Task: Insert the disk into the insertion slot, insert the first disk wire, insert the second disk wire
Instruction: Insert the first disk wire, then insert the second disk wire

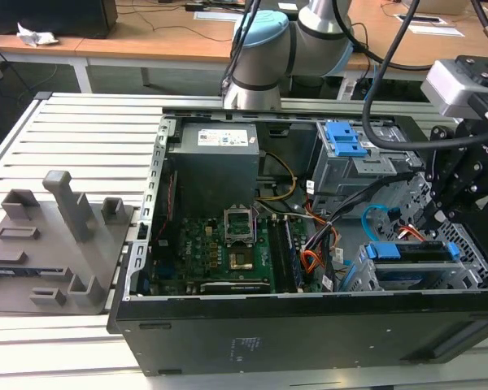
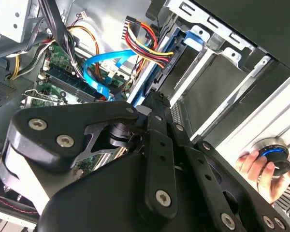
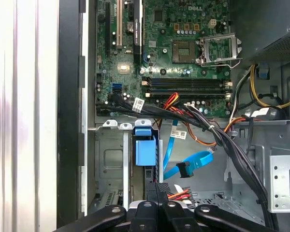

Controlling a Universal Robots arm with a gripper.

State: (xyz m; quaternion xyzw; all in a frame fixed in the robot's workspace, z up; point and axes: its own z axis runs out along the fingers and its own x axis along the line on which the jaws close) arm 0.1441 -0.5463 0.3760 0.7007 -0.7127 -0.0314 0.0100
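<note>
Exterior view: an open computer case [image 1: 228, 341] lies on a slatted surface [image 1: 81, 130], and the gripper [image 1: 436, 208] reaches into the case at the exterior view's right. The disk [image 1: 413, 252] in its blue carrier sits in the slot [image 1: 476, 248], near the case's front corner, just under the gripper.

In the first wrist view the carrier's blue tab [image 3: 145, 151] stands up between the slot's silver walls [image 3: 111, 159]. The gripper [image 3: 157, 186] hangs right at the disk's end, its fingers drawn together; whether they pinch anything cannot be told. Red-orange wires [image 3: 180, 195] run just beside the fingertips.

The second wire [image 3: 195, 162] curves in a loop next to the disk, its dark plug [image 3: 183, 169] hanging free and apart from the disk. The motherboard [image 3: 183, 58] lies beyond.

In the second wrist view the same blue wire [image 2: 100, 67] loops past the fingers, and a hand [image 2: 255, 166] rests on a round knob at the edge.
</note>
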